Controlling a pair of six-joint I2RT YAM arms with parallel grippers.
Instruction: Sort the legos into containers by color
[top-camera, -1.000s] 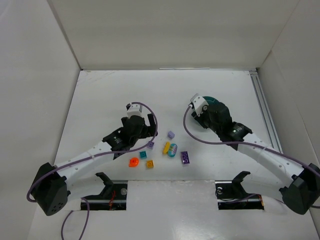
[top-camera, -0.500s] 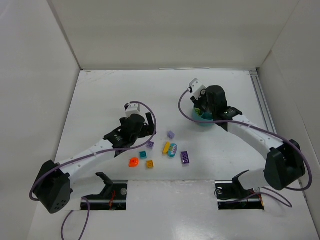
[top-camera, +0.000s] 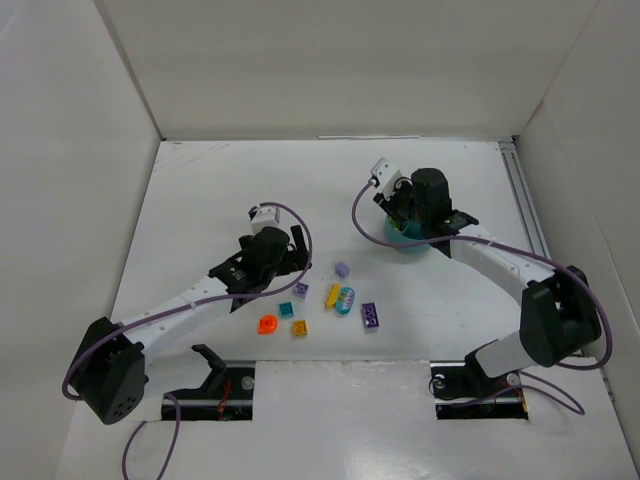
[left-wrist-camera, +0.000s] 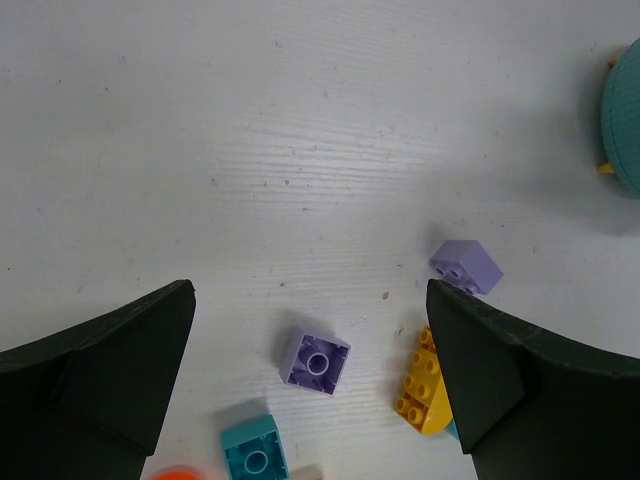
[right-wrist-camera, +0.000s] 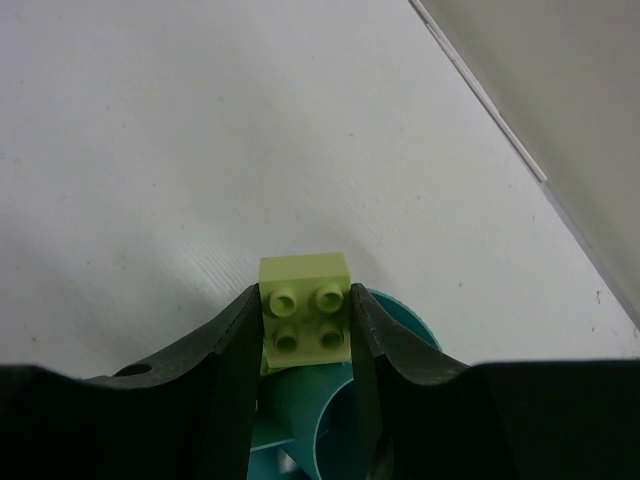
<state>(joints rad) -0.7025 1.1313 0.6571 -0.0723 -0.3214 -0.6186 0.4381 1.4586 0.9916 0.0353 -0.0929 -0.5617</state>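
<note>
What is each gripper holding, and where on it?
The right gripper pinches a pale green brick by two opposite sides, over the teal cup. The left gripper is open, holding nothing.

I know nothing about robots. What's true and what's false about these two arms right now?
1. The right fingers pinch a pale green brick. True.
2. The left fingers are clamped on a purple brick. False: they are wide open, and the purple brick lies on the table, clear of them.
3. The held brick is above the teal cup. True.
4. The round orange brick is in the cup. False: it lies on the table.
</note>
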